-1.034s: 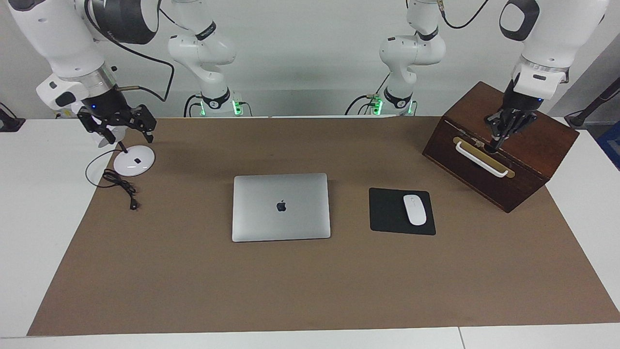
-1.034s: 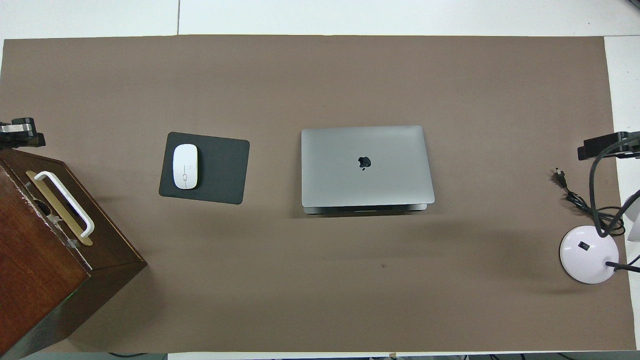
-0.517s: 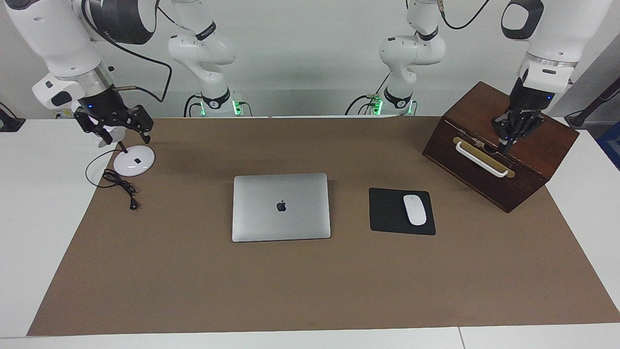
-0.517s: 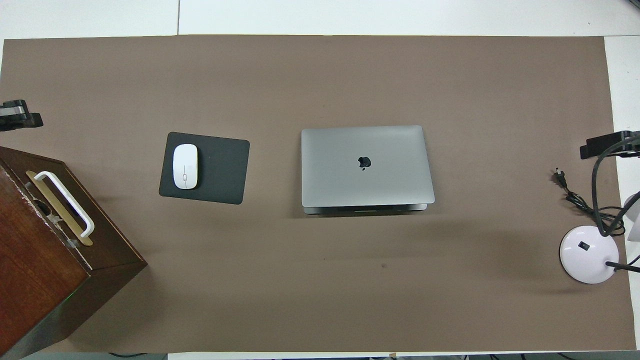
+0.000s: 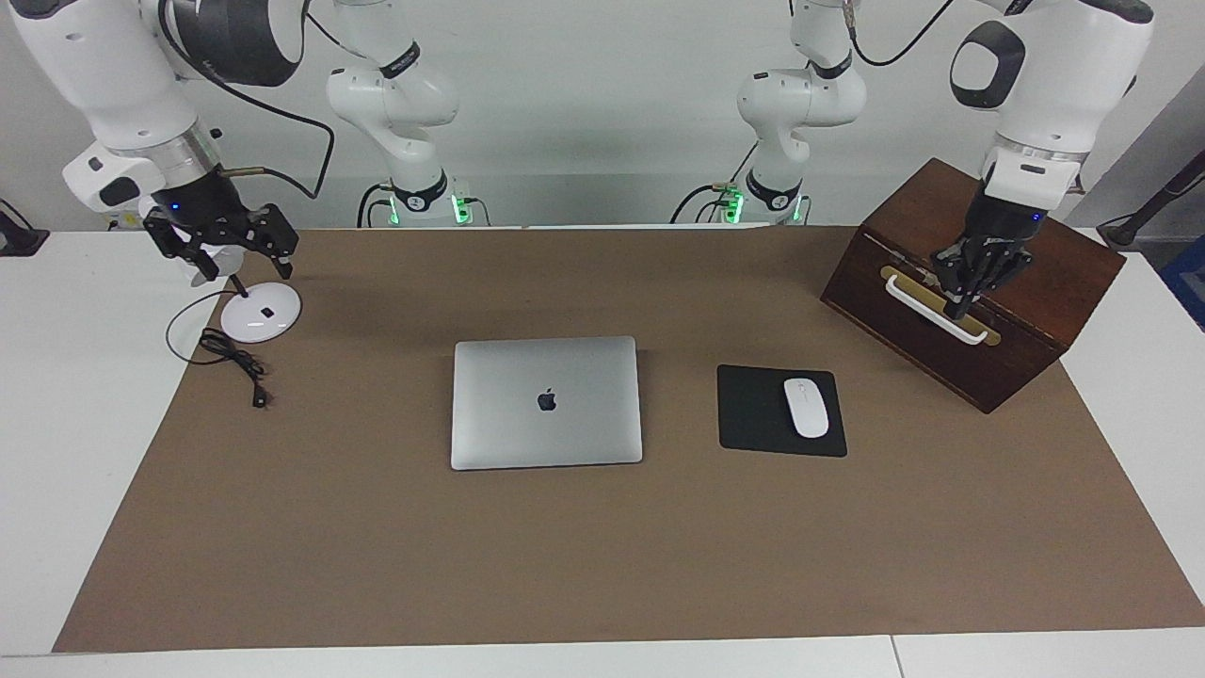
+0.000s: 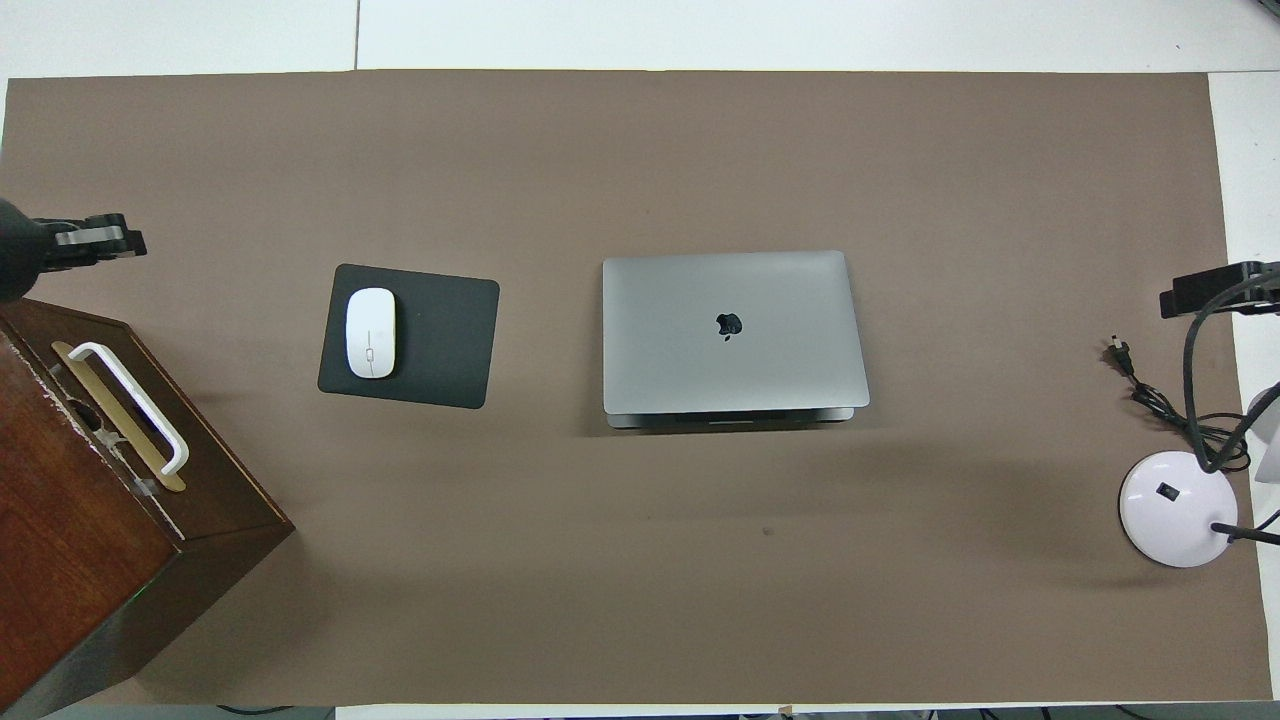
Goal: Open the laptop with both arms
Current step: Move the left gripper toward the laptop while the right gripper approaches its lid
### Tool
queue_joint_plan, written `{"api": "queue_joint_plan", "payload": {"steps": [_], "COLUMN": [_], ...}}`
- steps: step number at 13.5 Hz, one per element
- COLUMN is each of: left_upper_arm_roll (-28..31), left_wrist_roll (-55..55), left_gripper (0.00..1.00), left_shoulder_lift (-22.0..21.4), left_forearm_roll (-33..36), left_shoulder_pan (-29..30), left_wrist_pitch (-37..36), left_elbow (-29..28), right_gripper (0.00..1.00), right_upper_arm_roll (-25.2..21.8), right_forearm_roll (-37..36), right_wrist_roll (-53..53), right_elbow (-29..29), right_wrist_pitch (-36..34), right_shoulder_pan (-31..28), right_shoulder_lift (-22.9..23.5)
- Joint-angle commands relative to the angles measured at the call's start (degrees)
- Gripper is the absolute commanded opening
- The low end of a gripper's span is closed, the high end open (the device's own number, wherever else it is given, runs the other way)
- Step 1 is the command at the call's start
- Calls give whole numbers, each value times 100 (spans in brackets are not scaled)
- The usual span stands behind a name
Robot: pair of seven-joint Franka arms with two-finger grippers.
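The left gripper point(image 5: 958, 303), jaws shut and empty, has swung over the wooden box point(image 5: 1036, 282) at its worktop end toward the closed laptop point(image 5: 546, 402) mid-worktop, while the right gripper point(image 5: 226, 247) waits wide-jawed above the lamp point(image 5: 261, 312).

I'm seeing glossy white jointed arms point(image 5: 113, 75) wearing black bands, trailing black cables, ending in black grippers; bases glowing green.
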Motion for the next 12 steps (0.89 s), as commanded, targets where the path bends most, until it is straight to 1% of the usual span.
{"api": "queue_joint_plan", "payload": {"steps": [1, 3, 4, 5, 6, 8, 9, 12], "left_upper_arm_roll": [32, 41, 41, 41, 41, 67, 68, 68], "left_wrist_roll": [91, 126, 204, 222, 223, 240, 292, 381], "left_gripper": [0, 0, 0, 0, 0, 0, 0, 0], "left_shoulder_lift": [-289, -351, -438, -535, -614, -737, -746, -755], "left_forearm_roll": [-88, -123, -132, -123, -132, -132, -123, -123], "left_shoulder_pan": [-358, -648, -797, -964, -1123, -1518, -1668, -2072], "left_wrist_pitch": [640, 878, 1106, 1413, 1746, 2318, 2573, 3285], "left_elbow": [-681, -936, -1181, -1471, -1769, -2306, -2543, -3115], "right_gripper": [100, 100, 100, 100, 100, 100, 100, 100], "right_upper_arm_roll": [57, 57, 66, 66, 66, 75, 92, 171], "right_forearm_roll": [-29, -21, 6, 223, 495, 638, 778, 1262], "right_wrist_roll": [-97, -88, -62, 156, 619, 1255, 1431, 1722], "right_elbow": [-141, -149, -176, -193, -193, -342, -543, -1614], "right_wrist_pitch": [152, 143, 143, 143, 161, 397, 616, 1669], "right_shoulder_pan": [-86, -86, -77, -77, -68, 11, 28, 72], "right_shoulder_lift": [-91, -91, -108, -117, -117, -152, -248, -748]}}
